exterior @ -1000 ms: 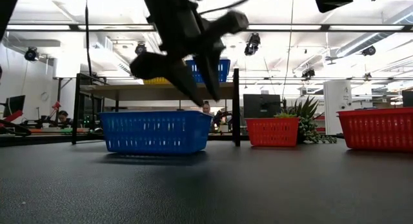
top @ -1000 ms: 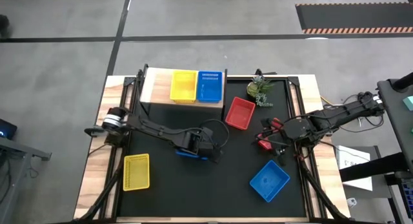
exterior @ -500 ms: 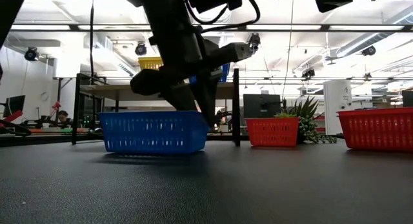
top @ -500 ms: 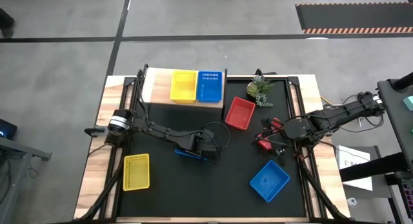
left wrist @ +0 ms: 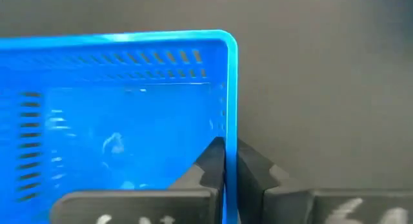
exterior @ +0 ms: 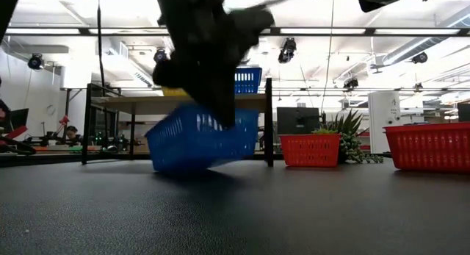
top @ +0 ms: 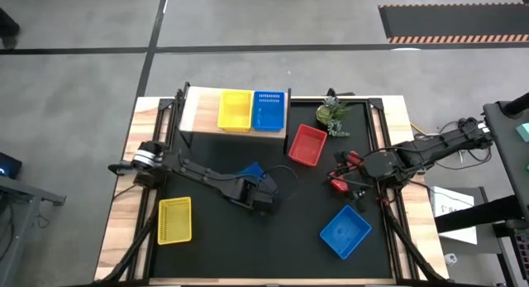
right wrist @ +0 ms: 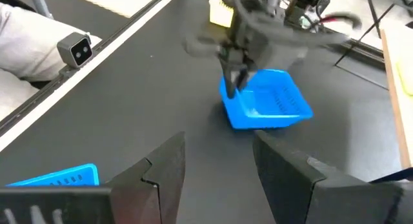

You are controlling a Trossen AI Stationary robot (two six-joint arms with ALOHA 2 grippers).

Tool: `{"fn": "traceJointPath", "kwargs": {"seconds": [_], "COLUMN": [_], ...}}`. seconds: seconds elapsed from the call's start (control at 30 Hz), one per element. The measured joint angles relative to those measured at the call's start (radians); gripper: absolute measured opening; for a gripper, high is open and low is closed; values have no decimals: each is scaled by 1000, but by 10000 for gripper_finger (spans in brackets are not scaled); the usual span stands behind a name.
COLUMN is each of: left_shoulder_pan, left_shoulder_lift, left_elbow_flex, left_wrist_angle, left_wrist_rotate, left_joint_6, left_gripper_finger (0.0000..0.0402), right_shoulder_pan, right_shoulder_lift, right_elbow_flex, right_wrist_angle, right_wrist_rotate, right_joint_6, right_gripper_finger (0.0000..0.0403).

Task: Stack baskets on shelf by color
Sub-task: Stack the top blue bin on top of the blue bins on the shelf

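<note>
Now left claw [left wrist: 226, 162] pinches tilted perforated blue basket's [left wrist: 122, 114] rim; right claw [right wrist: 216, 169] gapes.

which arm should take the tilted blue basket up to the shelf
Left. Its claw is already shut on the rim of the blue basket, lifted and tilted. The right claw waits open by the table's right side, farther from the shelf.

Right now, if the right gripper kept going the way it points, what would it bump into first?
Probably the tilted blue basket held by the left gripper. The right gripper points across bare black table toward it, though depth is hard to judge.
</note>
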Motion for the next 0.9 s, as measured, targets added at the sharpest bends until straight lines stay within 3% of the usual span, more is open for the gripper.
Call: {"fn": "traceJointPath", "kwargs": {"seconds": [0.17,0.4,0.77,0.9], "left_shoulder_pan": [-44,-151,-181,-163], "left_shoulder_lift": [-76,-150,-161,-161], "left_elbow_flex": [10,88,300,372], "left_wrist_angle": [-42,-33,-46,-95], "left_wrist_rotate": [49,129,73,1], "left_joint_6": [108,402,899,1054], "left_gripper_finger": [1,1,1,1], "right_shoulder_pan": [0,0,0,0], "right_shoulder_lift": [0,12,25,25], "right_elbow_flex": [-15,-24,-24,-24], "right_wrist_angle": [75,88,108,108], "right_wrist_rotate": [-1,-2,-2,-2], "right_joint_6": [-25,-8,-8,4], "right_gripper_finger": [171,171,171,171]}}
